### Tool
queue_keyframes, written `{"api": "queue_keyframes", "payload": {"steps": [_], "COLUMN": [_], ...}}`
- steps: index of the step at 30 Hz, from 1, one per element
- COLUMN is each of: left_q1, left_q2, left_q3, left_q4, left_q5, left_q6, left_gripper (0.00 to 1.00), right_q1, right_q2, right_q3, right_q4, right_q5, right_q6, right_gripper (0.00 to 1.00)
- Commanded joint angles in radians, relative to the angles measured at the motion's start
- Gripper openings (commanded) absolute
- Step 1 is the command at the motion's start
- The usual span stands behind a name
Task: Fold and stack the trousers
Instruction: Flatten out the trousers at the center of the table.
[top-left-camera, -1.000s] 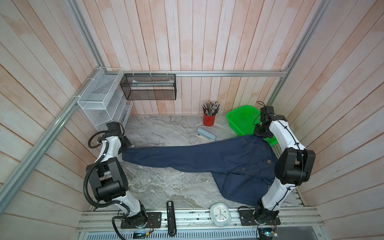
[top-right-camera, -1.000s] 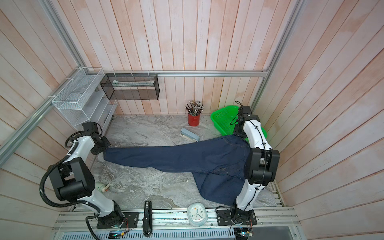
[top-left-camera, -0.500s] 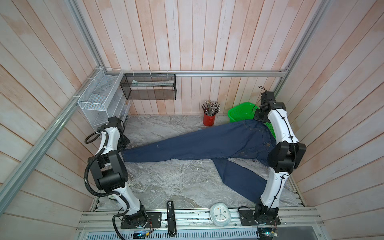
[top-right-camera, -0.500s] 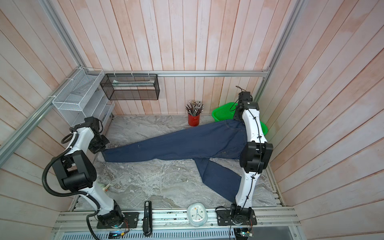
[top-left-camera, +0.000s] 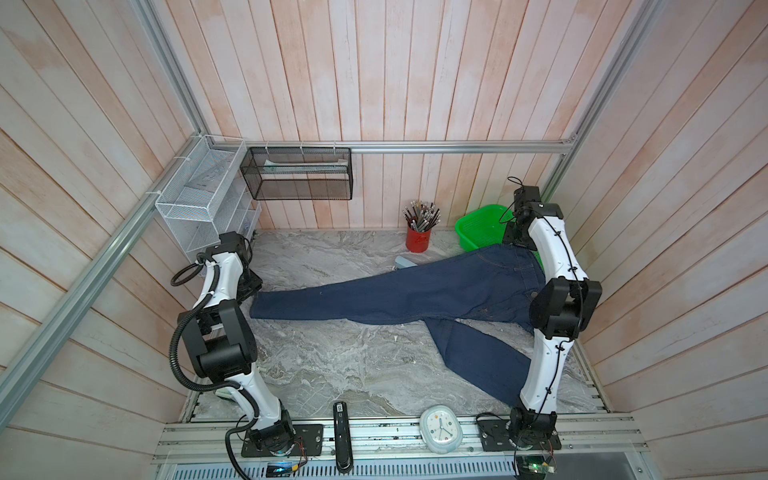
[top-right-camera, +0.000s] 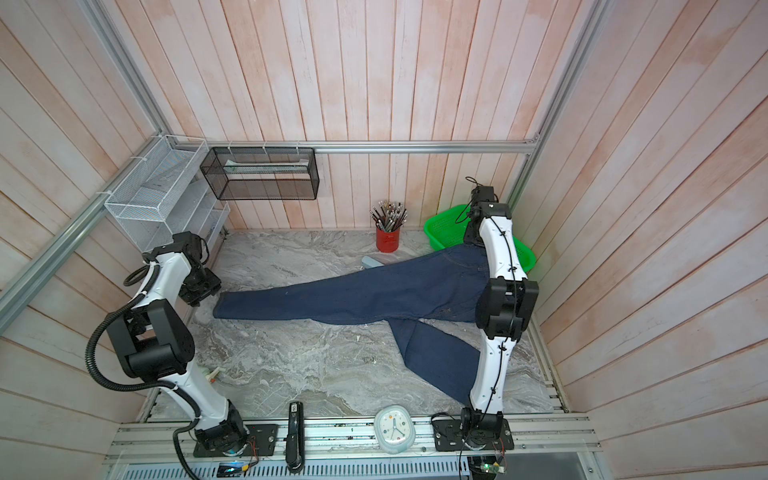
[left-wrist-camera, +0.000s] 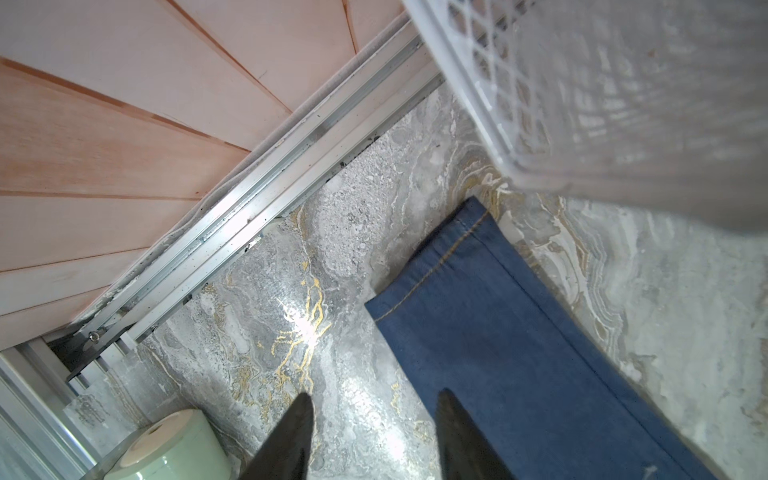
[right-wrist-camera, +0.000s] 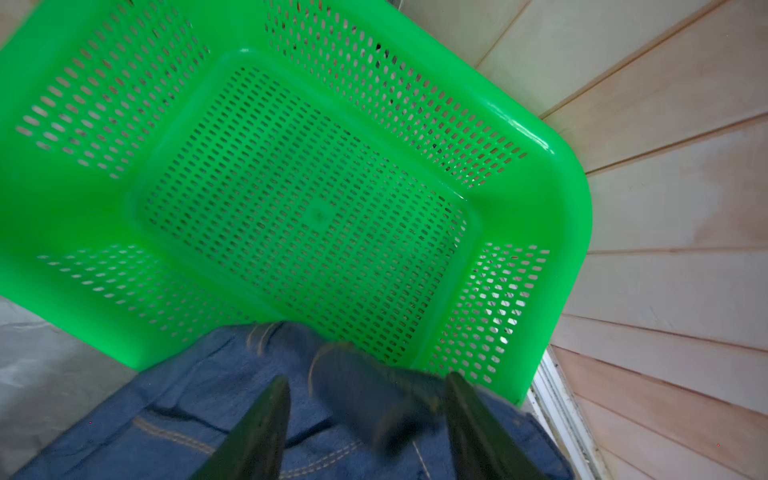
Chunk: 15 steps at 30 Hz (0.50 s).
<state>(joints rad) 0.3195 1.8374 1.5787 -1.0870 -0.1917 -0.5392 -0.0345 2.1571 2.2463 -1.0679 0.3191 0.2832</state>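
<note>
The trousers (top-left-camera: 415, 291) (top-right-camera: 374, 291) are dark blue denim and lie spread on the marble table. One leg stretches to the left. The other leg angles toward the front right. The waist rests against the near rim of the green basket (top-left-camera: 478, 224) (right-wrist-camera: 569, 174). My left gripper (left-wrist-camera: 376, 392) (top-left-camera: 249, 284) is open above the table at the left leg's hem (left-wrist-camera: 436, 257), holding nothing. My right gripper (right-wrist-camera: 368, 377) (top-left-camera: 515, 237) is open over the waist. A blurred fold of denim (right-wrist-camera: 365, 399) sits loose between its fingers.
A red pencil cup (top-left-camera: 417, 241) stands at the back. A pale blue object (top-left-camera: 403, 262) is partly under the trousers. A white wire shelf (top-left-camera: 199, 199) and a black mesh basket (top-left-camera: 297, 174) hang at the back left. A clock (top-left-camera: 440, 428) and a stapler (top-left-camera: 343, 432) sit on the front rail. A green tape roll (left-wrist-camera: 174, 444) lies by the left gripper.
My right gripper carried the waist toward the back of the table while the left held the hem, then both opened and let go. The hem now lies flat and the waist has dropped onto the basket's rim.
</note>
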Motion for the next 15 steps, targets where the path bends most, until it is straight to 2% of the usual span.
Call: {"api": "queue_keyframes", "payload": {"steps": [1, 5, 6, 8, 11, 15], "left_q1": [-0.058, -0.116, -0.149, -0.238, -0.435, -0.759], "left_q2": [-0.018, -0.168, -0.21, -0.291, -0.381, -0.428], "left_q3": [0.025, -0.015, -0.03, -0.069, -0.144, -0.249], "left_q4": [0.383, 0.393, 0.391, 0.401, 0.425, 0.45], "left_q5": [0.111, 0.125, 0.12, 0.125, 0.162, 0.188], "left_q6": [0.23, 0.248, 0.254, 0.268, 0.261, 0.172], "left_gripper": [0.59, 0.63, 0.64, 0.64, 0.64, 0.64], "right_q1": [0.043, 0.11, 0.126, 0.148, 0.174, 0.176], "right_q2": [-0.103, -0.229, -0.27, -0.363, -0.519, -0.676], "right_q3": [0.085, 0.057, 0.024, -0.067, -0.259, -0.464], "right_q4": [-0.069, -0.093, -0.084, -0.048, 0.073, 0.187], "right_q5": [0.048, 0.107, 0.113, 0.114, 0.085, 0.084], "right_q6": [-0.003, -0.003, -0.002, 0.007, 0.028, 0.072], "right_gripper": [0.74, 0.87, 0.9, 0.9, 0.9, 0.9]}}
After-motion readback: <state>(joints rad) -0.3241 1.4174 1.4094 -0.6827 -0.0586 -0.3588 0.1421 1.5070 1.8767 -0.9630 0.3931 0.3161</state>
